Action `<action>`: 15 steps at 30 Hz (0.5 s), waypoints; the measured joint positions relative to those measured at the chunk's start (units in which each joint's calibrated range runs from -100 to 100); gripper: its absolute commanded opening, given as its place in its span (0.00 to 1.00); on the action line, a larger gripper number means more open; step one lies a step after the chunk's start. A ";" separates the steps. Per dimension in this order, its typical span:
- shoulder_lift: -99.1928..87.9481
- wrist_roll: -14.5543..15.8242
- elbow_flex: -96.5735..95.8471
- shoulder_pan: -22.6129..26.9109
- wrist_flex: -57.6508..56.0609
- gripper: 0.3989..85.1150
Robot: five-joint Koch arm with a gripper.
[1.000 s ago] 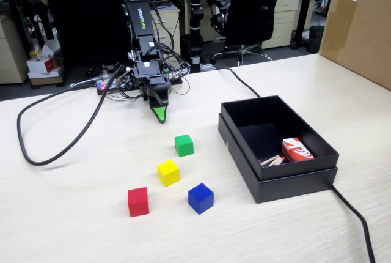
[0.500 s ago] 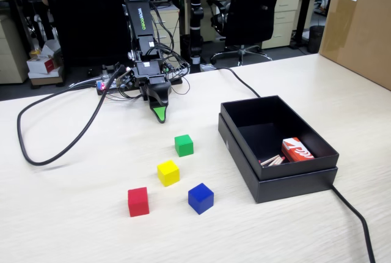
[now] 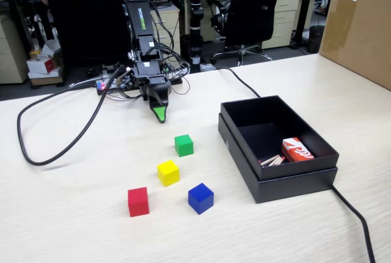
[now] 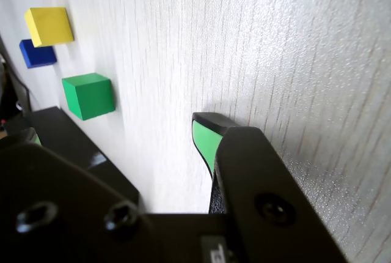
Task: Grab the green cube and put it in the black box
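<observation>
Green cube lies in front of the gripper, apparently apart; yellow cube beyond.

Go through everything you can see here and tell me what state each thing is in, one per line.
Gripper: low by the table, holding nothing; open or shut unclear.
Green cube: loose on the table, ungrasped.
Yellow cube: on the table, apart.
Red cube: on the table.
Blue cube: on the table.
Black box: open, no cube inside.

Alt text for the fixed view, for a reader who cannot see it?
A small robot arm rests with its gripper low on a pale table, behind a green cube, yellow cube, red cube and blue cube; right, an open black box.
</observation>
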 measured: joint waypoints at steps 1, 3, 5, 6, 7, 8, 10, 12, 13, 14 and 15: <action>0.00 0.00 0.00 0.00 0.00 0.57; 0.00 0.00 0.00 0.00 0.00 0.57; 0.00 0.00 0.00 0.00 0.00 0.57; 0.00 0.00 0.00 0.00 0.00 0.57; 0.00 0.00 0.00 0.00 0.00 0.57; 0.00 0.00 0.00 0.00 0.00 0.57; 0.00 0.00 0.00 0.00 0.00 0.57; 0.00 0.00 0.00 0.00 0.00 0.57; 0.00 0.00 0.00 0.00 0.00 0.57; 0.00 0.00 0.00 0.05 0.00 0.57; 0.00 0.00 0.00 0.20 0.00 0.57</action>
